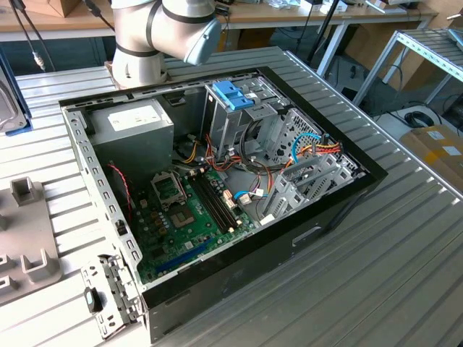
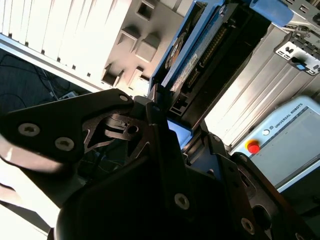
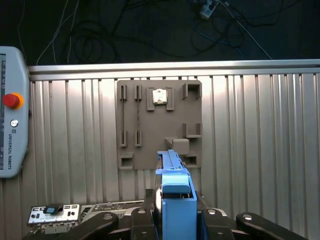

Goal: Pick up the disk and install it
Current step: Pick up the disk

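The disk (image 3: 176,192) shows edge-on in the first wrist view, a blue carrier frame standing upright between the black fingers of my gripper (image 3: 176,222). It hangs above the grey fixture plate (image 3: 160,120) on the ribbed table. In the second wrist view the disk (image 2: 187,55) stretches away from the gripper (image 2: 185,137), with its blue edge, label and connector side visible. The gripper is shut on the disk. In the exterior view the arm (image 1: 166,29) stands behind the open computer case (image 1: 347,210).
The drive cage with a blue latch (image 1: 231,97) stands at the back of the case, among cables. A teach pendant (image 3: 10,130) lies beside the fixture plate, and a small metal bracket (image 3: 52,215) lies nearby. The table's edge rail (image 3: 175,66) runs past the plate.
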Robot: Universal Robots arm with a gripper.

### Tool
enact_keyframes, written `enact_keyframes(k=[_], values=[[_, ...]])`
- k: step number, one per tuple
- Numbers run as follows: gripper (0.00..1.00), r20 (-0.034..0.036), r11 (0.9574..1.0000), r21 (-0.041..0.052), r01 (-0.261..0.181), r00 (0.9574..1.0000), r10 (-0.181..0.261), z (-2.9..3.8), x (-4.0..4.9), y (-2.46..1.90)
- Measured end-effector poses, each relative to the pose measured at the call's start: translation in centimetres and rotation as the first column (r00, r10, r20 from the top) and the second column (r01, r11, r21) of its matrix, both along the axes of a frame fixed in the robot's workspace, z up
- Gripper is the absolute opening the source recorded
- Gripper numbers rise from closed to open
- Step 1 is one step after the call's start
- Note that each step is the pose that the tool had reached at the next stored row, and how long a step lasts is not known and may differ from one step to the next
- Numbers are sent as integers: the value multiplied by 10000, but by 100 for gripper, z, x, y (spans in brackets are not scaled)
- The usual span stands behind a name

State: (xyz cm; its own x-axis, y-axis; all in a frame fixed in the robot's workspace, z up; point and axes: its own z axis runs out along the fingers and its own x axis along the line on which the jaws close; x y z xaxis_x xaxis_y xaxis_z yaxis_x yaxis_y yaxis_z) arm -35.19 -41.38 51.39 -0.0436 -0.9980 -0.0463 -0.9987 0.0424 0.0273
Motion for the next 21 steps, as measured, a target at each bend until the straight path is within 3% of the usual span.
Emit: enact_keyframes(k=[12, 21], values=[[37, 0, 10000, 0, -20, 10000, 20, -4, 5, -156], [37, 1, 10000, 0, -34, 10000, 34, -9, 72, -189]])
